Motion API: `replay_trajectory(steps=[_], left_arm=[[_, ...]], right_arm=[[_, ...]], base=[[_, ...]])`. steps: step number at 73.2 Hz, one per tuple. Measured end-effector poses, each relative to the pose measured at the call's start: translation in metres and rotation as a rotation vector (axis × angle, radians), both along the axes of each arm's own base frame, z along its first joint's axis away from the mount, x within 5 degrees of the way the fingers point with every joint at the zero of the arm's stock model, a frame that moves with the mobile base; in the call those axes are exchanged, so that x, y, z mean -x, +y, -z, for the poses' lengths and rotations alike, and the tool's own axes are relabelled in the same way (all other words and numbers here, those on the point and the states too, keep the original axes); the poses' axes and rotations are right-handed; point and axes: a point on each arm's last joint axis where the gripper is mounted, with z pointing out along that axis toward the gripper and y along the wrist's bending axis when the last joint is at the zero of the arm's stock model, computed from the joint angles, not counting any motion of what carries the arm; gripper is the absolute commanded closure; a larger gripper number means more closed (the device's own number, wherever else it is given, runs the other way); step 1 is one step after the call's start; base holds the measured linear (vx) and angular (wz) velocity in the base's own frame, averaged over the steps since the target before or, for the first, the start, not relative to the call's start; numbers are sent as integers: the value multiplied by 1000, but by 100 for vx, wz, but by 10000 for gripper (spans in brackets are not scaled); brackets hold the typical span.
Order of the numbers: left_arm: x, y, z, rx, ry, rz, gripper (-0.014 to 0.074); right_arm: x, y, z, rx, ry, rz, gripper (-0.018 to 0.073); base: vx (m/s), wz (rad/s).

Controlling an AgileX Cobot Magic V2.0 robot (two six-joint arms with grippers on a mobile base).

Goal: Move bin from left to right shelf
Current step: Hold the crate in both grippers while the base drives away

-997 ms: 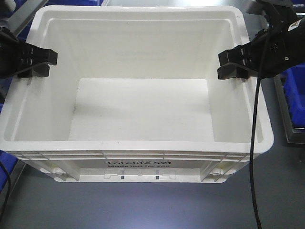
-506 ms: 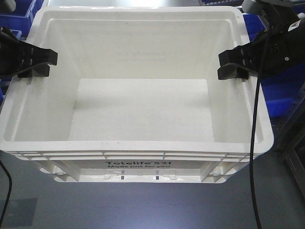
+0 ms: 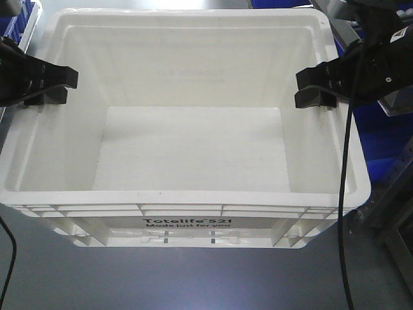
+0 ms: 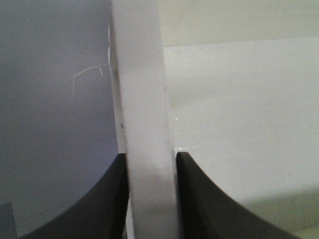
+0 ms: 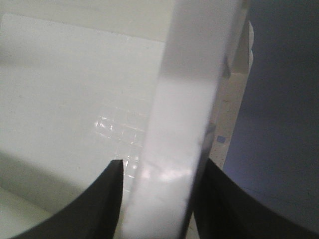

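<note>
Gripping the bin (image 3: 187, 197) by its two side walls, I am keeping it square in the front view, with its printed face on the near side. My left pincer (image 3: 60, 86) is clamping the left wall's rim, with one finger (image 4: 97, 201) outside and one inside, both touching the plastic. My right pincer (image 3: 311, 88) is clamping the right rim the same way. Blue bins (image 3: 387, 135) are sitting just beside the right wall, and a grey surface (image 3: 193, 278) is showing below the near wall
</note>
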Motion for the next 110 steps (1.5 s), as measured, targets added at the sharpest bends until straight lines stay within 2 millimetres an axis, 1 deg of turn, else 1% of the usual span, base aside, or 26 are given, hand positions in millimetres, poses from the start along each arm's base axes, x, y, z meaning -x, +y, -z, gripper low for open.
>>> replay_trajectory(steps=[74, 110], left_arm=[[0, 0, 0, 0, 0, 0, 603], [0, 0, 0, 0, 0, 0, 603]], right_arm=[[0, 0, 0, 1, 0, 0, 564], [0, 0, 0, 0, 0, 0, 564]], base=[[39, -4], [42, 8]])
